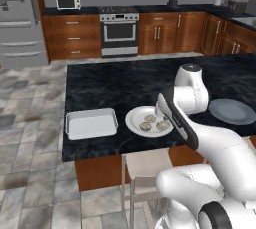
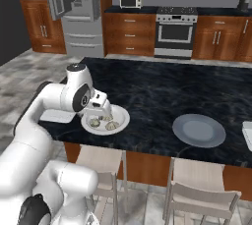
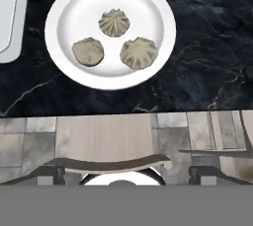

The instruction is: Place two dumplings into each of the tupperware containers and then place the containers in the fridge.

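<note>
White plate (image 3: 64, 18) holds three clustered dumplings (image 3: 114, 22); the spread claw (image 3: 126, 174) (hovering above, empty) could nudge a neighbour or pinch two during descent.

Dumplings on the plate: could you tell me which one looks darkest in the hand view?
The dumpling nearest the container; the other two are paler.

text: none legible; labels: none; brands: none; numbers: none

The tupperware container (image 3: 7, 18) is cut by the hand view's left edge; the arm hides part of the white plate (image 1: 135, 122)
</note>
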